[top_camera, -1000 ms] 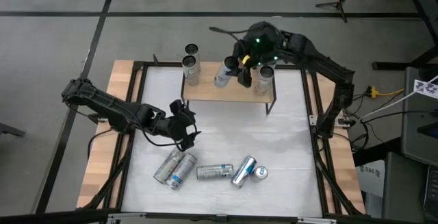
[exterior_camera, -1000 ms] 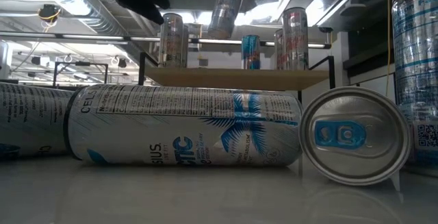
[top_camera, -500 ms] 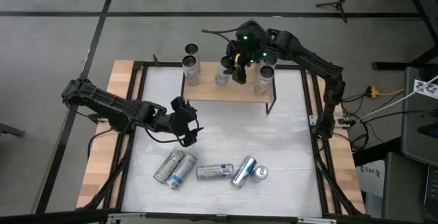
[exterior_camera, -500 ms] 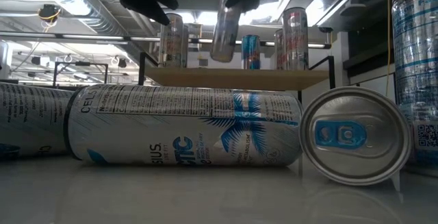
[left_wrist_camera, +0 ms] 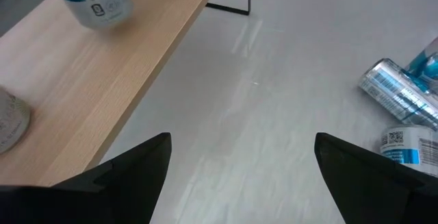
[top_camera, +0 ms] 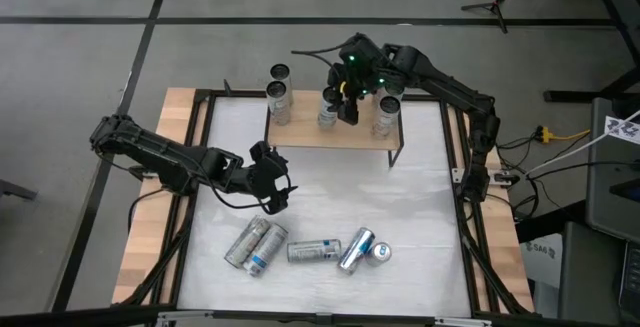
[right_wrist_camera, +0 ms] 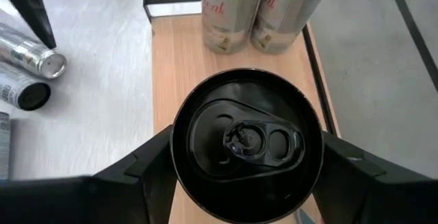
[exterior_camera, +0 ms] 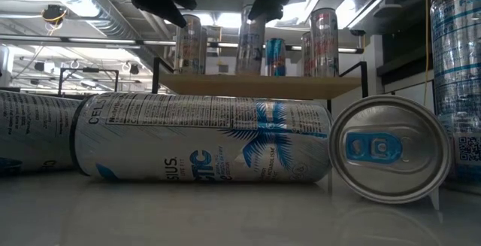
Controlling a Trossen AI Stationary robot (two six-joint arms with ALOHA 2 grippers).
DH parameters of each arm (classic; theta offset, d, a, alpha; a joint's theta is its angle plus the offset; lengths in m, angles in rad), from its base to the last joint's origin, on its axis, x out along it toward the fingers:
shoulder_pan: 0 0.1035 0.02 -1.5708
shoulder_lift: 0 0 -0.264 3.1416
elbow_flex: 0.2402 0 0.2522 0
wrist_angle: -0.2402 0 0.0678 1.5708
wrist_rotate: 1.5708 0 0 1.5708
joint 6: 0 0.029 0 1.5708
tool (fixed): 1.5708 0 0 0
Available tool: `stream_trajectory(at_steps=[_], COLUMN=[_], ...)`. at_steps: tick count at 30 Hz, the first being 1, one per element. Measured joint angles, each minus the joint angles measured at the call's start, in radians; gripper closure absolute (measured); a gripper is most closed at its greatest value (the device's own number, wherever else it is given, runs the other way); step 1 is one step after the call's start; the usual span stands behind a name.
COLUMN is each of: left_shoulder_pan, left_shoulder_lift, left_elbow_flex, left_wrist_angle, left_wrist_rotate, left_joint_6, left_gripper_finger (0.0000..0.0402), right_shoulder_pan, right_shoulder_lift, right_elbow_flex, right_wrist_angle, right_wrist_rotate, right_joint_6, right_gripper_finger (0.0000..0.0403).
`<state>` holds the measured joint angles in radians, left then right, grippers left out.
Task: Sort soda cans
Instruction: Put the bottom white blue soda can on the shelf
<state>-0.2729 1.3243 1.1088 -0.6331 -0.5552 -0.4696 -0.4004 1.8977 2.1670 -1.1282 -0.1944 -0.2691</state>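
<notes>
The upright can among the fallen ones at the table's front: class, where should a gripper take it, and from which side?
Grip the upright can around its round side wall, descending from above. It stands top-up; a lying can lies close beside it, so close the fingers across its free sides.

White table top (top_camera: 420, 207), centre of frame, wood strips along its left and right edges. Raised wooden shelf (top_camera: 300, 135) on dark legs, upper centre. On shelf: two upright cans (top_camera: 279, 97) at its left end, one upright can (top_camera: 328, 110) mid-shelf, two more (top_camera: 385, 115) at right. On table, lower centre: five cans in a row, four lying (top_camera: 258, 245), the rightmost can (top_camera: 379, 253) standing upright.
</notes>
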Motion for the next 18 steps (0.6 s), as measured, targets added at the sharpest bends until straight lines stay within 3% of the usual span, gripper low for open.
stream_trajectory(at_steps=[18], left_shoulder_pan=[0.0], left_shoulder_lift=[0.0], left_elbow_flex=[0.0], left_wrist_angle=[-0.001], left_wrist_rotate=[0.0], left_joint_6=[-0.001], left_gripper_finger=[0.0048], right_shoulder_pan=[0.002], right_shoulder_lift=[0.035], right_elbow_flex=[-0.001], right_wrist_angle=[0.007], right_wrist_rotate=[-0.008], right_joint_6=[0.001], right_gripper_finger=[0.0146])
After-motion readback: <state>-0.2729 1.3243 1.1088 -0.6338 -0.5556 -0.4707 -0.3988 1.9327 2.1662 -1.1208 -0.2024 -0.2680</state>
